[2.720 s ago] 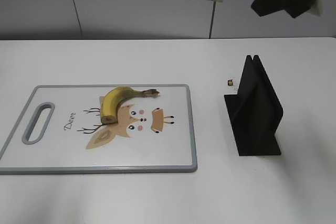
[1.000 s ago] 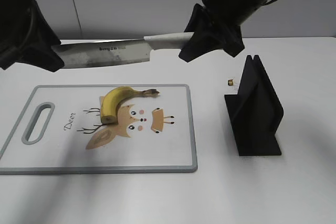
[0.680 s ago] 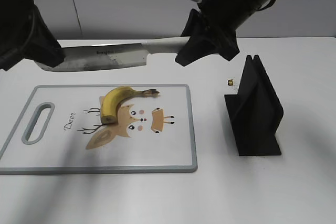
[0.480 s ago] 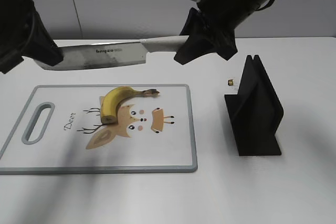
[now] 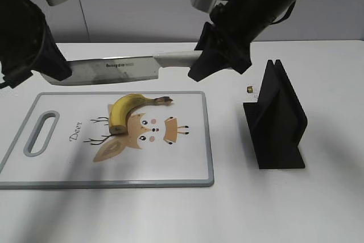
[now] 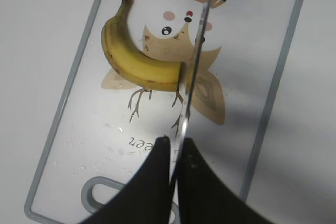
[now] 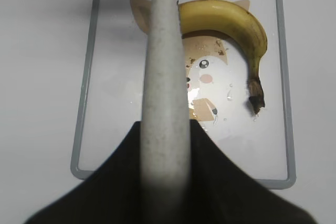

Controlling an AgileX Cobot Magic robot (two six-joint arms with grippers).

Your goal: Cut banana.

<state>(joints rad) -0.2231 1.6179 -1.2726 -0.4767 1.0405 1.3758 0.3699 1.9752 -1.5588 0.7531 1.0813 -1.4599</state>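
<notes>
The small yellow banana lies on the white cutting board over the deer print, dark stem to the right; it also shows in the left wrist view and the right wrist view. A knife hangs level above the board's far edge. My right gripper is shut on its white handle. My left gripper is shut on the blade's tip end; in the left wrist view my left gripper pinches the thin blade, which crosses the banana's cut end.
A black knife stand stands right of the board. A small brown bit lies on the white table behind it. The board has a grey rim and a handle slot at its left end.
The knife has come down from high at the right to a level position above the board. My left gripper has come in and closed on the blade's tip end. The banana has not moved.
</notes>
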